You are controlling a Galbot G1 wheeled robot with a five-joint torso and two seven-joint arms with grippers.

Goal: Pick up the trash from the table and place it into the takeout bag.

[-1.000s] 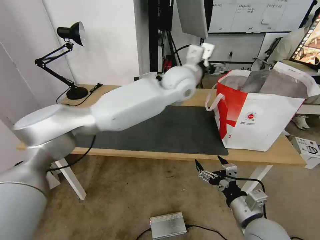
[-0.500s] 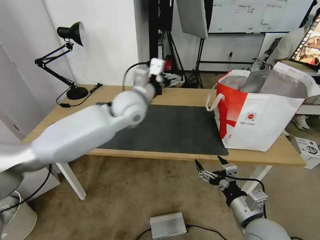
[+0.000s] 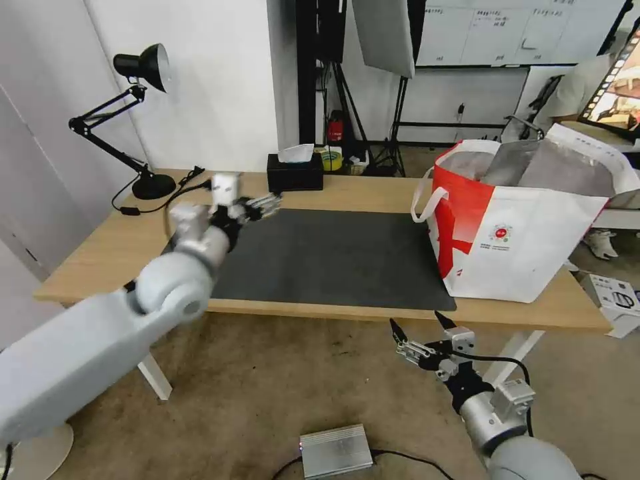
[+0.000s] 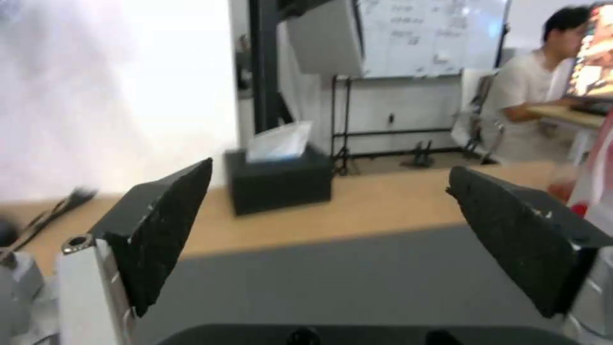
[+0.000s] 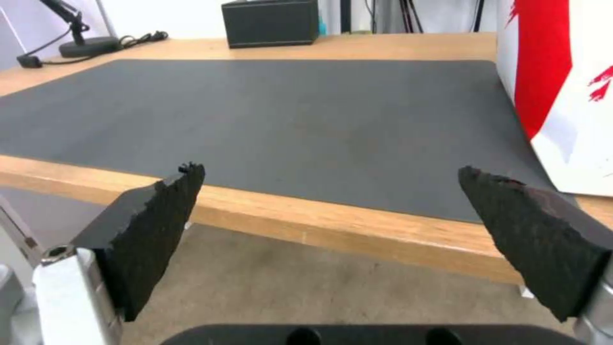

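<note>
Lamp point(image 3: 140, 63), black, jointed, at table's point(image 3: 93, 247) far left corner. Left gripper point(image 3: 267, 203) over dark mat's point(image 3: 333, 257) left end, black wedge fingers spread, nothing between. Black tissue box point(image 3: 295, 175) behind. Right gripper point(image 3: 423, 327) below front edge, fingers apart, empty. Takeout bag point(image 3: 527, 233) upright at right end, boxy, foil-lined mouth open upward.

The left gripper point(image 3: 267, 203) is held above the mat's point(image 3: 333, 257) far-left corner. Just beyond it, the tissue box point(image 3: 295, 172) is set on the table point(image 3: 400, 193); the takeout bag point(image 3: 520, 220) is stood well to its right.
</note>
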